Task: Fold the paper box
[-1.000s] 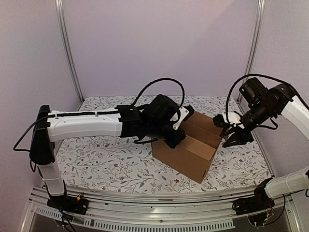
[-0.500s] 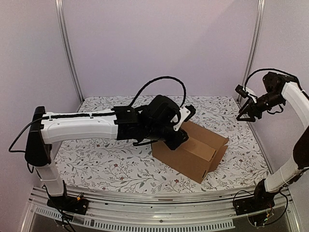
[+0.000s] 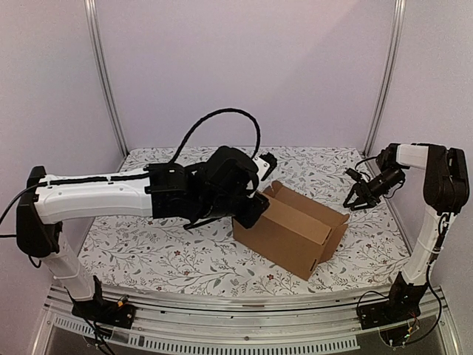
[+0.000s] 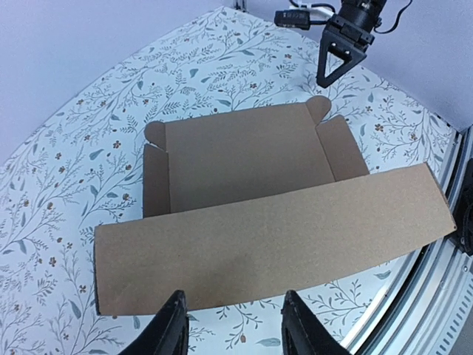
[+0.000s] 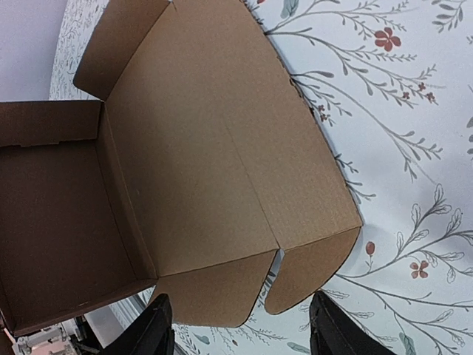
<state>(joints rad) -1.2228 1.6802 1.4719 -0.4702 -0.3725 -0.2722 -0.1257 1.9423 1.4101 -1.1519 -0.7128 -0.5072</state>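
The paper box (image 3: 292, 231) is plain brown cardboard, standing half formed in the middle of the floral table with its top open and its lid panel lying flat toward the back right. My left gripper (image 3: 264, 163) hovers above the box's left end, open, with nothing between its fingers. In the left wrist view it (image 4: 233, 314) looks down on the box (image 4: 273, 237) from the side of the long front wall. My right gripper (image 3: 357, 197) hangs open to the right of the box, apart from it. In the right wrist view it (image 5: 240, 314) faces the lid's rounded tabs (image 5: 310, 270).
The floral tablecloth (image 3: 162, 244) covers the table. An aluminium rail (image 3: 244, 325) runs along the near edge. Metal posts (image 3: 107, 81) stand at the back corners before the lilac walls. The right arm's upright link (image 3: 432, 214) stands at the table's right edge.
My left gripper has opened and pulled back up off the box's left end. My right gripper has left the box's right end, swung out to the back right, come down beside the box, and opened wider.
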